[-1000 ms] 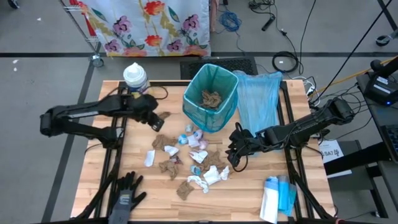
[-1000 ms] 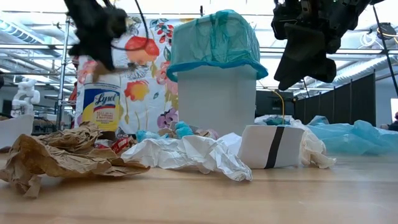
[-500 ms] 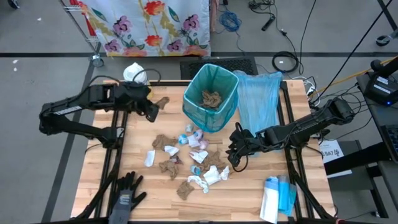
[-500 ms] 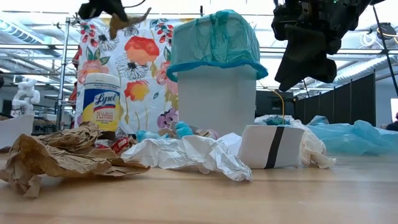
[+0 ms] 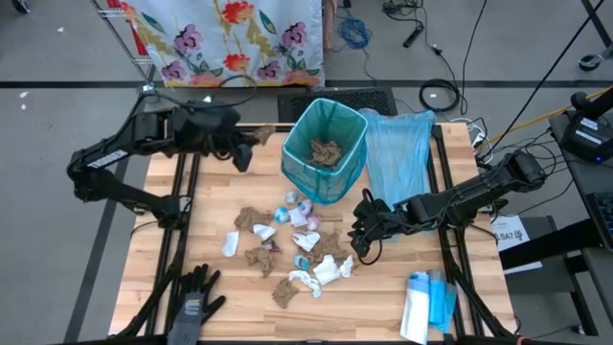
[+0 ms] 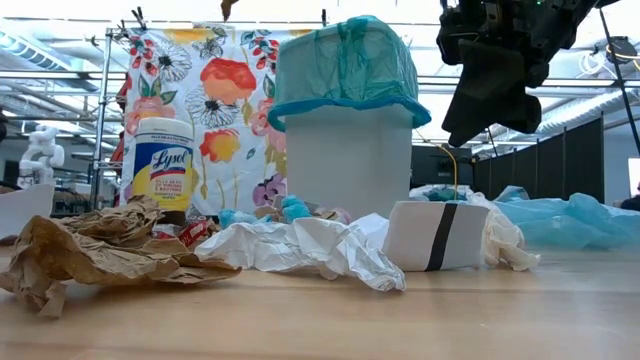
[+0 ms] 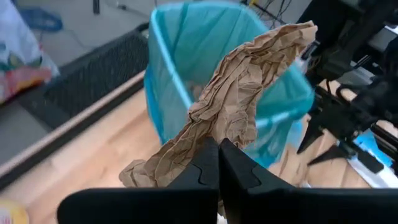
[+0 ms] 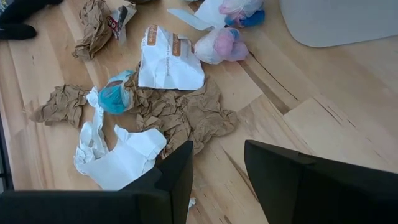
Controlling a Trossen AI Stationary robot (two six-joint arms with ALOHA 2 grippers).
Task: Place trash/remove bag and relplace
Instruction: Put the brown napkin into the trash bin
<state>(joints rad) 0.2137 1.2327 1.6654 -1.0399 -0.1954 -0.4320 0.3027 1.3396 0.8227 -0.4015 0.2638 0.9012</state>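
wood table (image 5: 153, 278) | left gripper (image 5: 247, 146) has lifted, clamped on brown wad (image 7: 239, 106), now beside bin (image 5: 324, 149) | drop next | right gripper (image 5: 361, 230) apart over trash (image 5: 287, 244)

Teal-lined bin (image 5: 324, 149), brown paper wad (image 7: 236, 109), floral cloth (image 5: 235, 38), seemingly black glove (image 5: 192, 299).

A floral cloth (image 5: 230, 38) hangs on a rack behind the table (image 5: 192, 259), over grey floor (image 5: 57, 57) strewn with cables (image 5: 356, 32).
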